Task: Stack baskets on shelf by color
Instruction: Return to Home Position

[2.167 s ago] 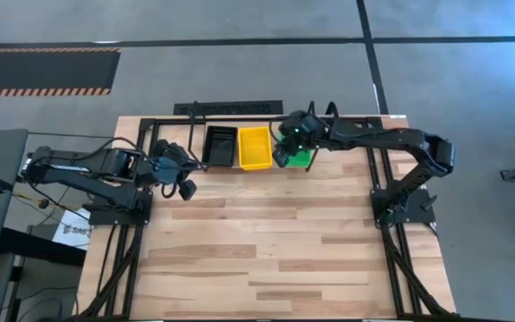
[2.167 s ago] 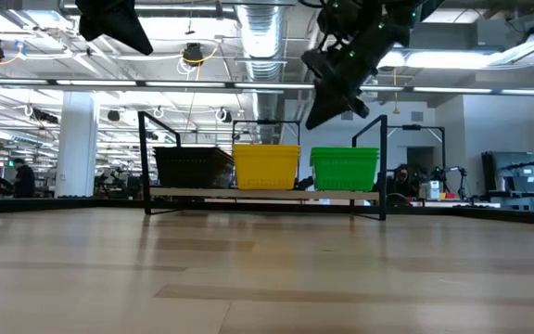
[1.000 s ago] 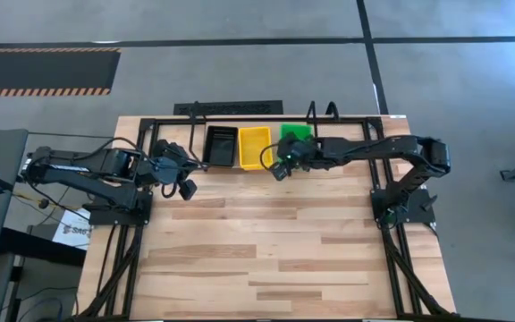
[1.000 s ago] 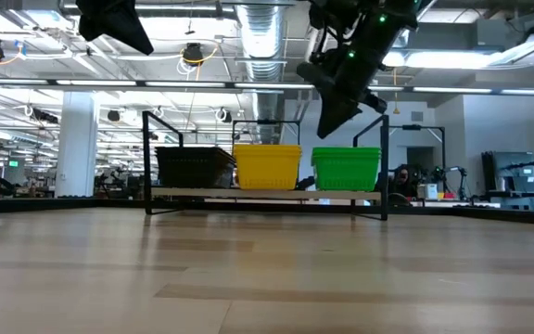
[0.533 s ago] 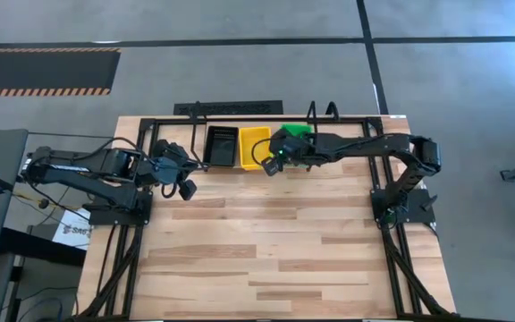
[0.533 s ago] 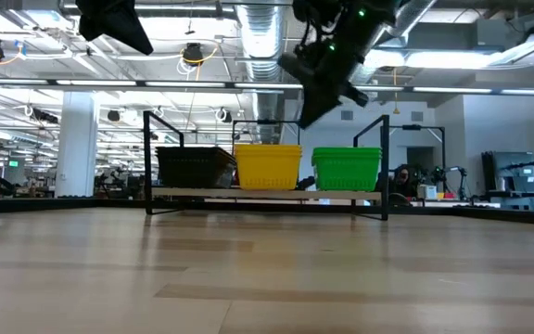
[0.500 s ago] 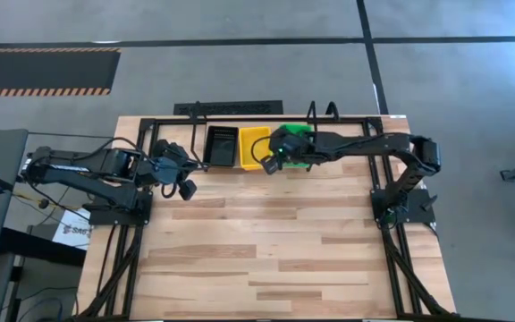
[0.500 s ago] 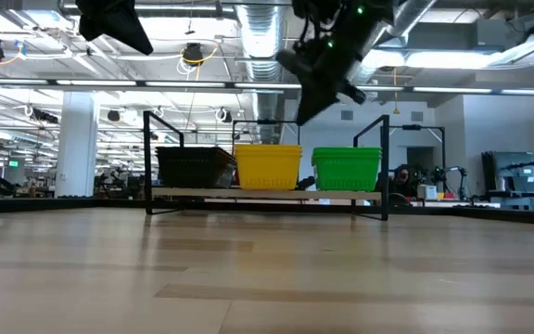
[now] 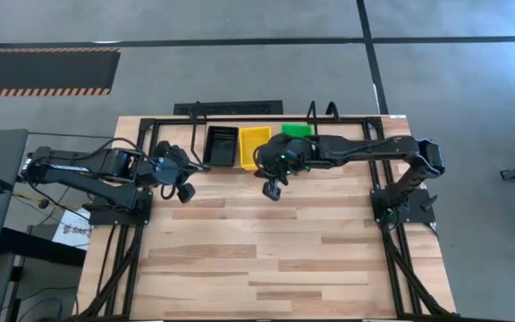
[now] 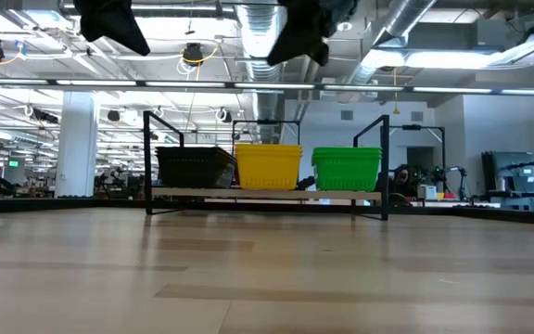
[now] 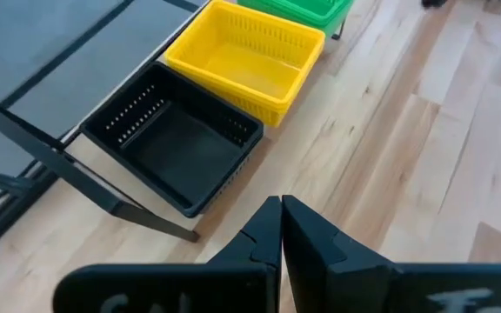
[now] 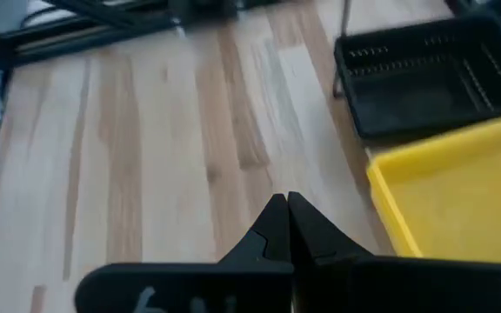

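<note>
The shelf [image 10: 248,193] stands at the table's far edge and bears the baskets side by side on its board: black [image 9: 221,146], yellow [image 9: 255,146] and green [image 9: 296,131], the green one partly under my right arm. The low view shows them in a row: black [image 10: 193,167], yellow [image 10: 267,167], green [image 10: 346,168]. How many are nested in each I cannot tell. My right gripper [image 9: 273,188] hangs shut and empty over bare table just in front of the yellow basket [image 12: 455,191]. My left gripper [image 9: 184,190] waits shut, in front of the black basket [image 11: 177,148].
The larger black frame [image 9: 150,134] runs along the table's far edge and down both sides by the arm bases. Bare wooden table [image 9: 266,259] stretches from the shelf to the near edge. Beyond the table is a big hall with pillars and pipes.
My right gripper has drawn back from above the green basket, swinging toward the table's left over the yellow basket and then toward the near edge. In the low view it has risen toward the picture's top. The baskets have stayed where they were.
</note>
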Action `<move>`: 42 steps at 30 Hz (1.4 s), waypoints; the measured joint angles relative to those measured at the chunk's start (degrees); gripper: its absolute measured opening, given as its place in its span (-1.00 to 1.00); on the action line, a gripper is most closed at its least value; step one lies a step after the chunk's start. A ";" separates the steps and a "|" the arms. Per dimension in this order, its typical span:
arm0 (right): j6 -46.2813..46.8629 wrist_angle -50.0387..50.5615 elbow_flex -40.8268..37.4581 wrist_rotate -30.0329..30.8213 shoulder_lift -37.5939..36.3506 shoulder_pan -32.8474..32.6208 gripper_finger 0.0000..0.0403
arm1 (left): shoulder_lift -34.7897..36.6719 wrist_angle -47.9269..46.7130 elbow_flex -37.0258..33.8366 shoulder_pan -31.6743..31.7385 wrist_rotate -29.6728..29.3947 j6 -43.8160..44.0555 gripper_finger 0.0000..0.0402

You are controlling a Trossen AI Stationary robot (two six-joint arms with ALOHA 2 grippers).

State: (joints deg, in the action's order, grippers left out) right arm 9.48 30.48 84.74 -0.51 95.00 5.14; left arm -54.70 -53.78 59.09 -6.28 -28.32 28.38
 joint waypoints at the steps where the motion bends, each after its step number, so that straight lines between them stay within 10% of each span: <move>1: -0.38 0.42 0.01 -0.30 -0.55 -0.15 -1.00 | 0.00 0.00 0.00 0.00 0.04 -0.58 -1.00; 10: -0.99 8.95 -0.06 4.09 -8.80 -0.11 -1.00 | 0.28 -1.59 0.00 0.00 2.30 -2.25 -1.00; 29: 13.52 19.75 -1.60 36.22 -28.21 -20.91 -1.00 | -6.15 -2.46 0.00 5.79 11.42 -4.72 -1.00; 42: 20.85 4.40 -10.31 23.75 -10.84 -17.35 -1.00 | -16.69 2.68 -0.02 6.51 20.34 -8.32 -1.00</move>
State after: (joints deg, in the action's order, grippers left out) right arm 30.33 34.88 74.43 23.25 84.16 -12.20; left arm -71.38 -51.10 59.07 0.23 -7.98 20.05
